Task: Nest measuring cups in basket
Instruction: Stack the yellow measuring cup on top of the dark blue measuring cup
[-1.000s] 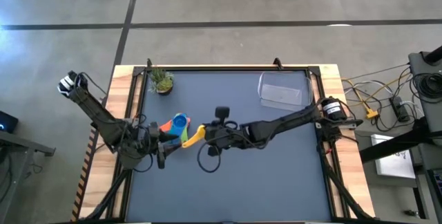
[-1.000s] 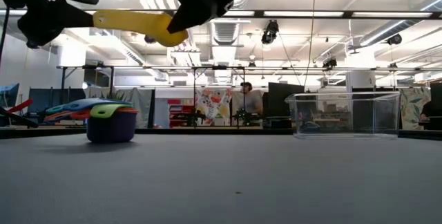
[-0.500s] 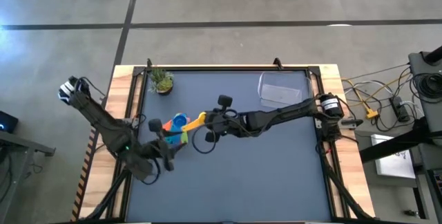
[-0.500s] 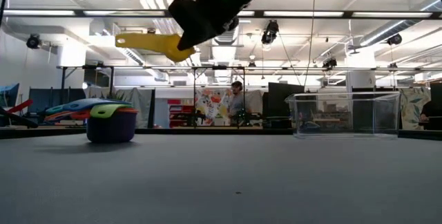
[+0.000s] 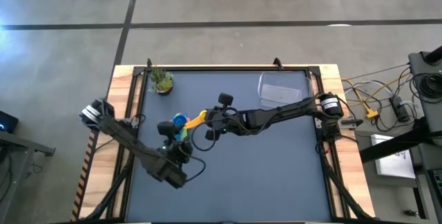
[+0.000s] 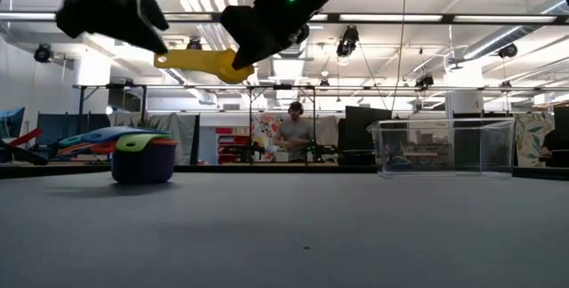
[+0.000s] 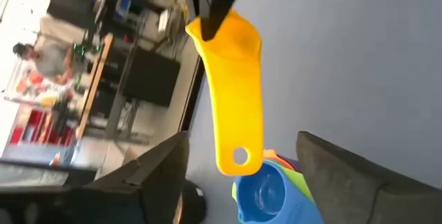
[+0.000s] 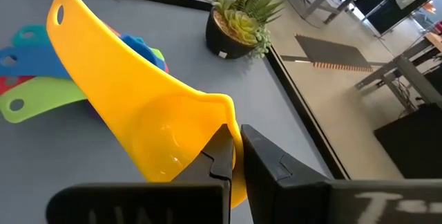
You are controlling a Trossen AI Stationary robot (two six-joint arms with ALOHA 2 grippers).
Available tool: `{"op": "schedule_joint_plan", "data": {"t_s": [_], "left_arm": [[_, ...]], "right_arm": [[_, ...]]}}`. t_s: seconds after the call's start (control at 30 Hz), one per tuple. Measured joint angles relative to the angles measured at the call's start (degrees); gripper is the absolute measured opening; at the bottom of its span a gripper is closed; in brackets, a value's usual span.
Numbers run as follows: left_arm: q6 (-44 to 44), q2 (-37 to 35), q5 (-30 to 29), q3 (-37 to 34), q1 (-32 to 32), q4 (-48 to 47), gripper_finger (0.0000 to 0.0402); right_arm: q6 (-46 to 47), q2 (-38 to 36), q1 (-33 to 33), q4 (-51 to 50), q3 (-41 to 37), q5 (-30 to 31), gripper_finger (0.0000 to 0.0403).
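My right gripper (image 5: 207, 118) is shut on the yellow measuring cup (image 5: 196, 119) and holds it in the air beside a stack of nested measuring cups (image 5: 175, 126). The stack rests on the table mat on its purple bottom cup (image 6: 142, 165), handles fanned out. My left gripper (image 7: 245, 175) stands open on the near side of the stack. Its fingers flank the yellow handle's free end (image 7: 239, 156) without touching it. The clear basket (image 5: 282, 90) stands at the far right. My right gripper pinches the yellow cup's bowl at its rim (image 8: 222, 117), apparently with one finger inside the bowl and one outside. It comes from the table's right, slanting slightly down. The cup is lifted clear, roughly level, its handle (image 6: 187, 59) pointing toward the table's left.
A small potted plant (image 5: 161, 81) stands at the far left corner. The mat's middle and near part lie bare. A black frame (image 5: 228, 70) borders the table. A person (image 6: 292, 132) stands in the room beyond.
My left gripper has let go of the yellow cup's handle, opened wider and rolled about its axis. My right gripper has carried the yellow cup a little toward the far edge, beside the stack. The stack has stayed put.
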Motion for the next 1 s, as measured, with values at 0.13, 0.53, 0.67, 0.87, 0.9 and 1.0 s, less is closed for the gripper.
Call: {"op": "schedule_joint_plan", "data": {"t_s": [0.13,0.53,0.67,0.87,0.9,1.0], "left_arm": [[-1.28,2.85,0.49,2.33,2.07,-0.99,0.0283],[-1.18,3.56,2.36,2.16,6.8,-0.8,0.0275],[-1.18,3.85,3.58,2.14,6.93,-0.59,0.0274],[-1.18,3.91,4.1,2.07,7.07,-0.08,0.0274],[-1.18,3.91,4.12,2.07,7.08,-0.08,0.0274],[-1.69,3.91,4.08,2.07,7.08,-0.05,0.0274]], "right_arm": [[0.49,0.0,0.01,-0.18,0.01,-0.46,0.0009],[2.1,0.0,0.33,-0.16,0.01,-4.39,0.0009],[2.23,0.0,0.38,0.02,0.01,-4.94,0.0009],[3.81,0.0,0.35,0.46,0.01,-8.53,0.0009],[4.21,0.0,0.34,0.52,0.01,-9.24,0.0009],[5.11,0.0,0.34,0.61,0.03,-10.79,0.0009]]}}
